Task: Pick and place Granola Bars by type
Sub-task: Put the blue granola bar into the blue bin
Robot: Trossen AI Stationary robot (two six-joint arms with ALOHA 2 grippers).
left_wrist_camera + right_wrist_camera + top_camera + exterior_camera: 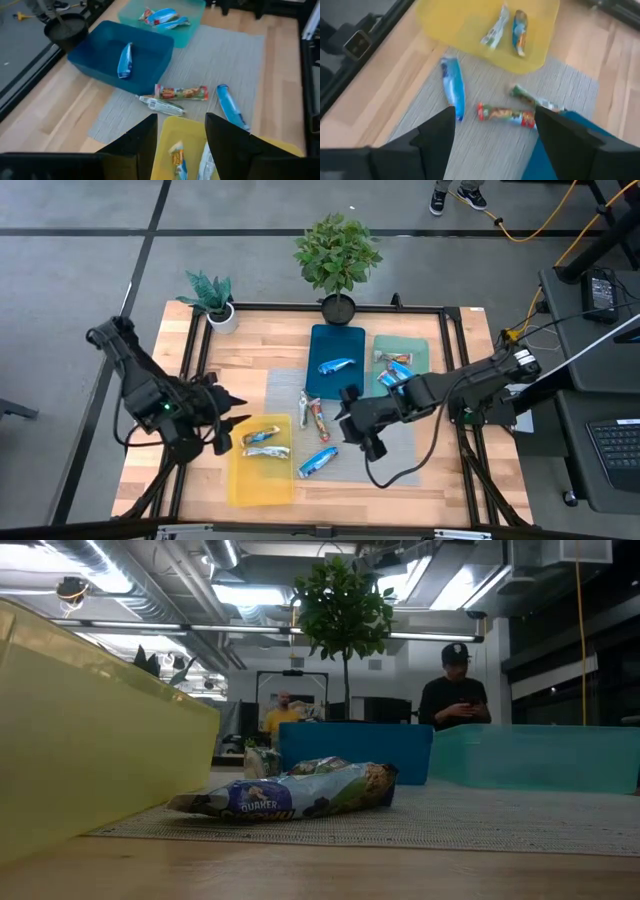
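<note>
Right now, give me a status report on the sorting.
Left end effector open over yellow tray; right end effector open, empty. Three bars loose on mat. Nothing blocking.

Left claw [236,420] open and empty, arm reaching in from bench's left; right claw [352,425] open, empty, arm stretched in from right, mid-bench

Two dark, matte arms of chunky jointed links; small green light glowing on the left arm [165,408], black cable looping under the right arm [470,385], broad wedge-shaped black fingers [437,135]
</note>
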